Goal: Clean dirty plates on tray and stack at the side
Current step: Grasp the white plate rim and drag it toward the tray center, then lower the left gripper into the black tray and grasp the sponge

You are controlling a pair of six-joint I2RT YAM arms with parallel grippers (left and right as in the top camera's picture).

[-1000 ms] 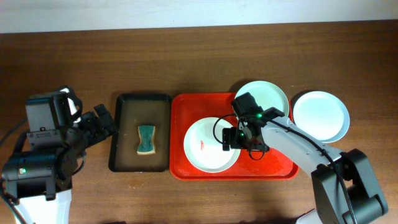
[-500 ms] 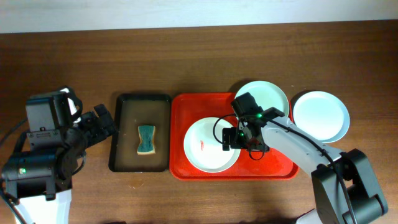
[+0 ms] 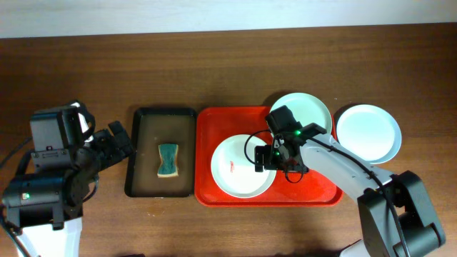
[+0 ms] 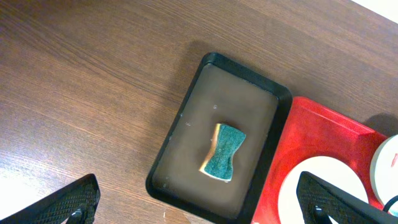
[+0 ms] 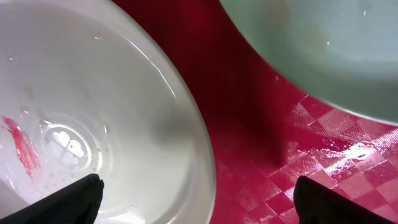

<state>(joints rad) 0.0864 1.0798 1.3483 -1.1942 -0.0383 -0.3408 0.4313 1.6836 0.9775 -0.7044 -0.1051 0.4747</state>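
On the red tray (image 3: pixel 207 143) lies a white plate (image 3: pixel 235 168) with a small red smear (image 5: pixel 22 146). A mint plate (image 3: pixel 307 108) rests at the tray's back right corner. A pale blue plate (image 3: pixel 368 133) sits on the table to the tray's right. My right gripper (image 3: pixel 265 158) hovers open over the white plate's right rim (image 5: pixel 205 168), one finger above the plate and the other above the tray (image 5: pixel 261 155), holding nothing. My left gripper (image 3: pixel 120 139) stands open and empty left of the black tray.
A narrow black tray (image 3: pixel 143 153) lies left of the red tray and holds a green sponge (image 3: pixel 168 159), also seen in the left wrist view (image 4: pixel 224 151). The table's back edge meets a white wall.
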